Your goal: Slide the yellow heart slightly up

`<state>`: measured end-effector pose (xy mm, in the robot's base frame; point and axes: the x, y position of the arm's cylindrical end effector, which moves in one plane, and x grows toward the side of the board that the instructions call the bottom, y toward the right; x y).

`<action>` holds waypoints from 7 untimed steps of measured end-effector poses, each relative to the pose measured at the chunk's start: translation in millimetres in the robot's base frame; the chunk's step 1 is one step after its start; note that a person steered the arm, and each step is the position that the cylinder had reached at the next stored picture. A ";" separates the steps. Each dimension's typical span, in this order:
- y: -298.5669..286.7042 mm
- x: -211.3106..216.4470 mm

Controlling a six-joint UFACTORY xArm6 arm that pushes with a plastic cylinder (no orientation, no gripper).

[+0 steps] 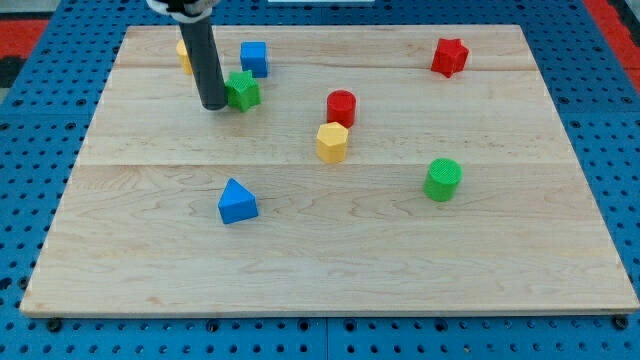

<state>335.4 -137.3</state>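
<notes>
The yellow heart (183, 55) sits near the board's top left and is mostly hidden behind my dark rod; only a yellow sliver shows at the rod's left edge. My tip (214, 104) rests on the board just below and right of the heart. It is close beside the left edge of the green star (242, 90); I cannot tell if they touch.
A blue cube (254, 58) stands above the green star. A red cylinder (341, 106) and a yellow hexagon (332, 142) sit mid-board. A red star (449, 57) is at top right, a green cylinder (441, 179) at right, and a blue triangle (236, 202) at lower left. The wooden board (330, 260) lies on a blue pegboard.
</notes>
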 end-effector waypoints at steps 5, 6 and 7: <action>-43.5 -34.0; -43.5 -59.0; -43.5 -71.1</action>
<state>264.3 -180.8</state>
